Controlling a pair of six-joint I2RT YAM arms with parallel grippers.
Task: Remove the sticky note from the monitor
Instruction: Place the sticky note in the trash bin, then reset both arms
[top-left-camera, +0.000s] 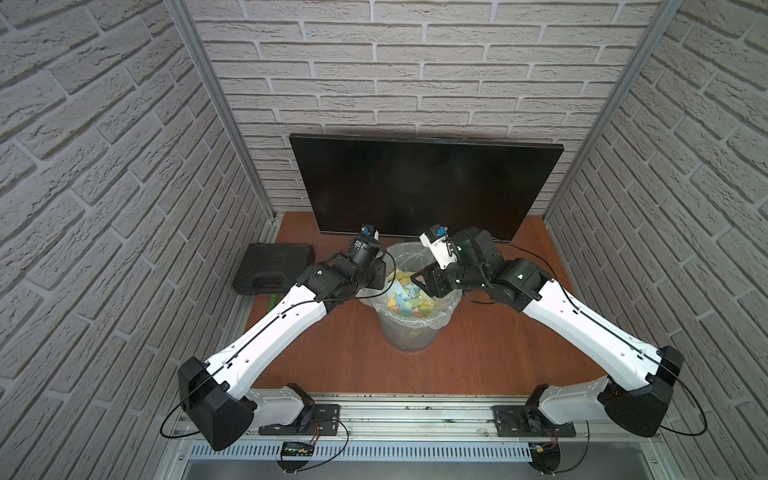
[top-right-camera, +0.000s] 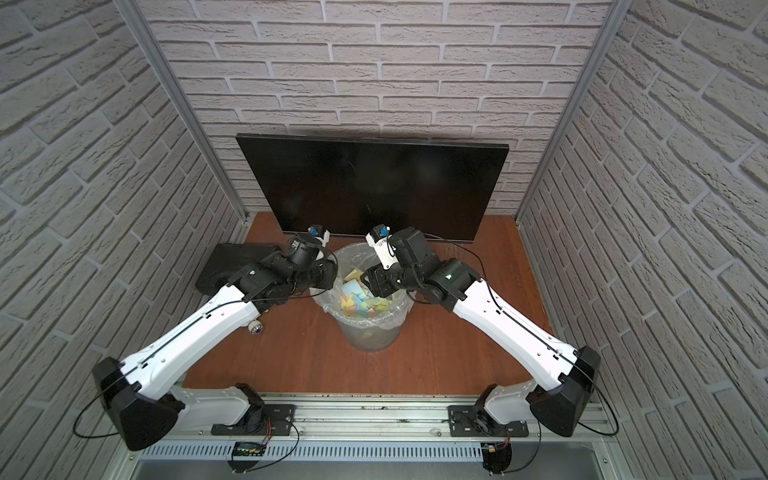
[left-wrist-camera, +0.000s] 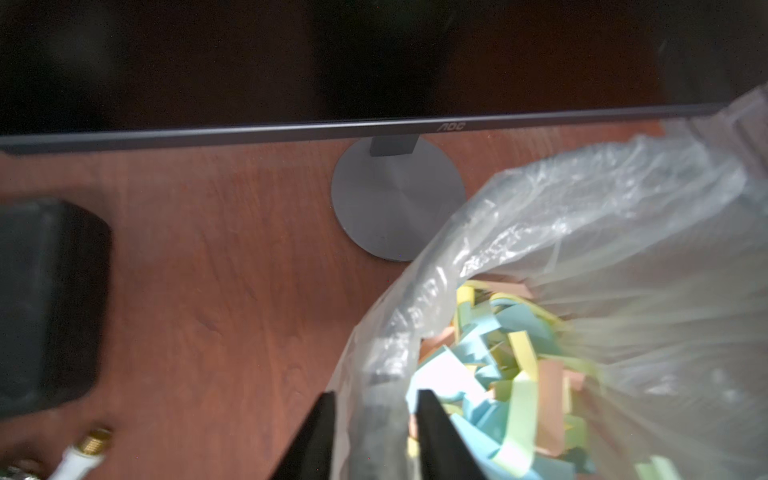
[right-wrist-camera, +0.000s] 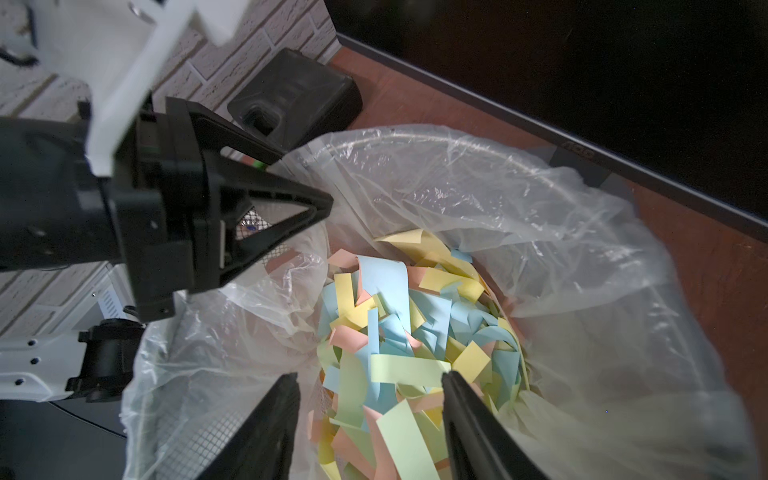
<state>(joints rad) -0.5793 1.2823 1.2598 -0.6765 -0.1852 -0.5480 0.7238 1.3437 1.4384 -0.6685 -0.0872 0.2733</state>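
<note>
Pale brick-pattern walls (top-left-camera: 374, 62) enclose the cell on three sides, joined by aluminium corner posts (top-left-camera: 220, 108). A reddish-brown wood-grain surface (top-left-camera: 332, 353) lies beneath the fingers (right-wrist-camera: 266, 436). A metal rail (top-left-camera: 415, 415) edges it along the near side. Lighting even.

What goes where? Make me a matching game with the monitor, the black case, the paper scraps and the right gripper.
1 monitor
2 black case
3 paper scraps
4 right gripper

A inside the bin
B open, above the bin
C upright by the back wall
D flat on the table, left side

Pairs: 1-C, 2-D, 3-A, 4-B.
</note>
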